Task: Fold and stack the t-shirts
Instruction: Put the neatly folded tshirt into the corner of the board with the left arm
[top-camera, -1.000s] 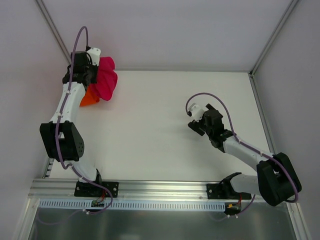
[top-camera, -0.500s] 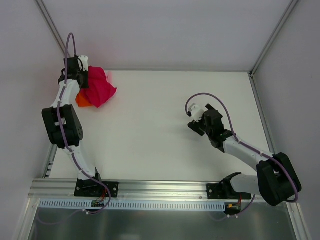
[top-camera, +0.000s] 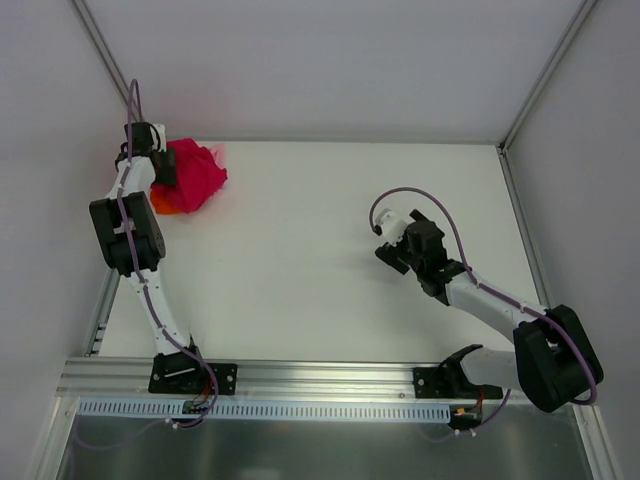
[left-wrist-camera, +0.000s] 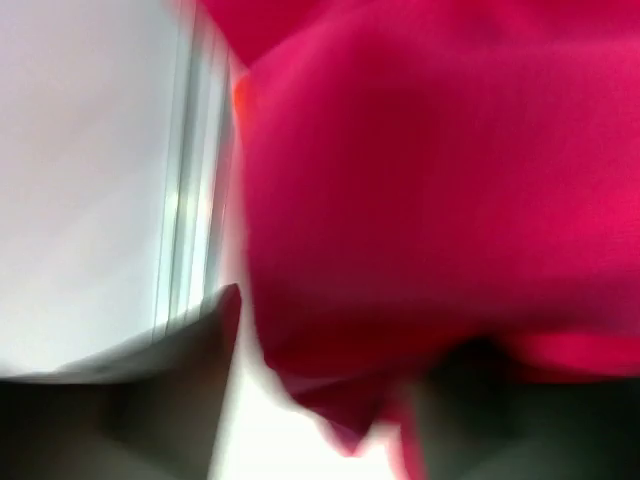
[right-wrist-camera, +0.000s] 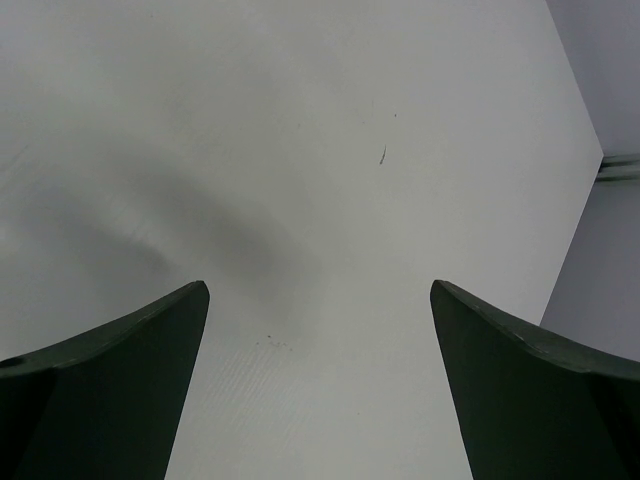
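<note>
Nearest, the right hand (top-camera: 392, 250) is hovering over the middle-right of the white counter (top-camera: 300, 260). Its two dark fingers (right-wrist-camera: 110, 370) are spreading wide apart, holding nothing, with only bare surface showing between them in the right wrist view.

Farther back, at the far left corner, the left hand (top-camera: 158, 168) is pressing against a bunched crimson-red t-shirt (top-camera: 198, 175). In the blurred left wrist view the red cloth is filling the space between the fingers, but I cannot tell whether they are clamping it or merely resting around it.

The bright orange t-shirt (top-camera: 165, 205) is peeking out beneath the crimson one on its near-left side. A small part of the pale pink t-shirt (top-camera: 217, 152) is showing at the heap's far right edge, touching the red cloth.
</note>
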